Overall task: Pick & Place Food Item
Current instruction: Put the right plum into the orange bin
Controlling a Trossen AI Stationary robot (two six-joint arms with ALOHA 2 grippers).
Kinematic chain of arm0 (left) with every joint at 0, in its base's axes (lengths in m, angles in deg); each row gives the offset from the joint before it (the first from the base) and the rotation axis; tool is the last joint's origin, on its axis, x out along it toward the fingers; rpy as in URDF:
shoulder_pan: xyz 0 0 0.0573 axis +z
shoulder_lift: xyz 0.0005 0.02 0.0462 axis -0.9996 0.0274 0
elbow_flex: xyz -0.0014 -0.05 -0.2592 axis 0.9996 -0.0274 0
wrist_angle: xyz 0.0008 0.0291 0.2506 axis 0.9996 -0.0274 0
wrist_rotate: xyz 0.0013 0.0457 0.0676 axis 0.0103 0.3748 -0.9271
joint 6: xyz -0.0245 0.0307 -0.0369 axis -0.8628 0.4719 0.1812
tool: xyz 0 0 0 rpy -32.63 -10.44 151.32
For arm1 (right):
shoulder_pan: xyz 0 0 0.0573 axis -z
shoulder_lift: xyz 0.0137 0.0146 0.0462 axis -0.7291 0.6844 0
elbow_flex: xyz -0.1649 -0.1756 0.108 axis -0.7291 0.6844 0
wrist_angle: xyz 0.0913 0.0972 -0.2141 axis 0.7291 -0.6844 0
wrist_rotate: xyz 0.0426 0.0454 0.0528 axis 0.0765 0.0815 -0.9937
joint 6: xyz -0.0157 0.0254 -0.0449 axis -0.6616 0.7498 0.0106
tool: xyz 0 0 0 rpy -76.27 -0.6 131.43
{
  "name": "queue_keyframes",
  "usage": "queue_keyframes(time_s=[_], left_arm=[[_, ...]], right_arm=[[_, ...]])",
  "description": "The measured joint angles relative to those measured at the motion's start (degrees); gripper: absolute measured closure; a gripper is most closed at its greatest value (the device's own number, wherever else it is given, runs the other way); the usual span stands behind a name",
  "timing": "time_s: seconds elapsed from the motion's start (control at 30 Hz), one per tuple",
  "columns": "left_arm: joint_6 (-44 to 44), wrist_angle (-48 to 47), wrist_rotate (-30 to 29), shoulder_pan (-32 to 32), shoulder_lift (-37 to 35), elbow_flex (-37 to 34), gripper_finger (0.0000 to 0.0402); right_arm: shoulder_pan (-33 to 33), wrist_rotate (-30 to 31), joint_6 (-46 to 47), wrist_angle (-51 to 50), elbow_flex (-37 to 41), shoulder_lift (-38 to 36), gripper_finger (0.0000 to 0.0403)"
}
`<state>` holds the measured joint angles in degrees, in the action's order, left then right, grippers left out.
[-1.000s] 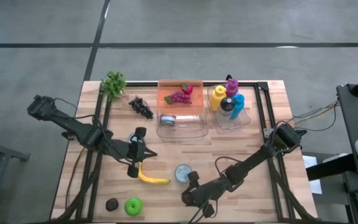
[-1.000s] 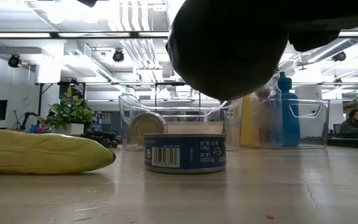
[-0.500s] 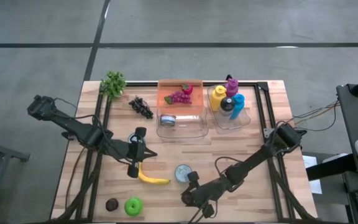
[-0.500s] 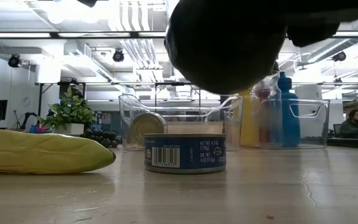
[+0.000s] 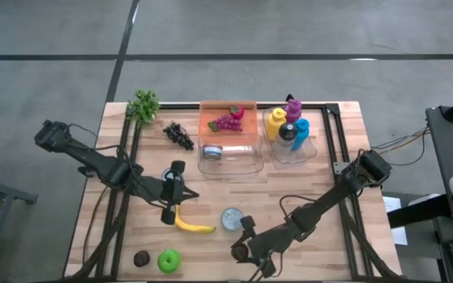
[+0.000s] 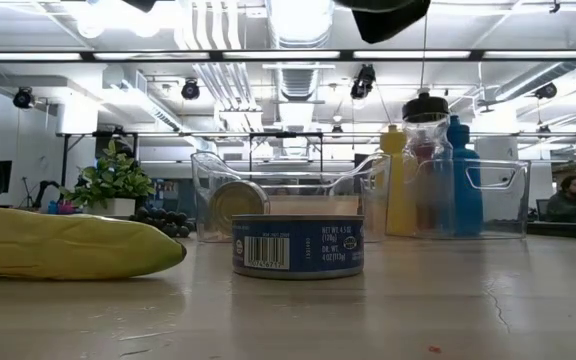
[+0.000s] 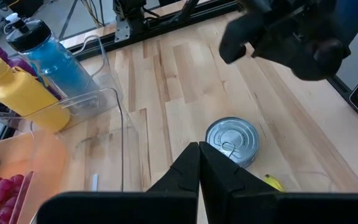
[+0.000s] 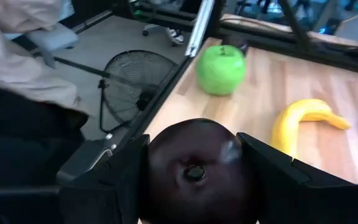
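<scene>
right wrist view shows a dark, round fruit [image 8: 194, 171], plum-like with a small stem dimple, clamped between the two fingers of the right end effector [image 8: 194, 180]; it is lifted clear of the worktop [image 5: 329, 185], near the front edge, as the high view places that end effector [image 5: 241, 251] just in front of the tin can [image 5: 231, 218]; being round, the fruit has no long axis to mind, so the grip angle should matter little; what the coming move turns on, i judge, is that the clear bin [image 5: 230, 149] with the orange insert lies straight across the worktop from the held fruit, towards the far edge, with the tin can standing in between; the carry should pass over or beside that can; the bin already holds red grapes [image 5: 228, 122] and a second can [image 5: 212, 152]; the banana [image 5: 193, 226] lies just beside the tin, the green apple [image 5: 168, 260] further along the front edge; the left end effector [image 5: 169, 206] waits with fingers together by the banana, nearer the bin but carrying nothing, so the right arm has the job.
</scene>
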<state>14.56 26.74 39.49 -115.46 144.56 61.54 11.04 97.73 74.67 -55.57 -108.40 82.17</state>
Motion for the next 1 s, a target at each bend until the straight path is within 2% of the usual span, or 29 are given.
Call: queue_keyframes(time_s=[0.73,1.0], left_arm=[[0.00,-0.02,0.00,0.06,0.00,0.01,0.0393],[0.00,-0.02,0.00,0.06,0.00,0.01,0.0393]], right_arm=[[-0.09,5.48,1.40,0.17,0.08,-3.26,0.0186],[-0.11,11.43,1.52,0.21,0.08,-6.12,0.0186]])
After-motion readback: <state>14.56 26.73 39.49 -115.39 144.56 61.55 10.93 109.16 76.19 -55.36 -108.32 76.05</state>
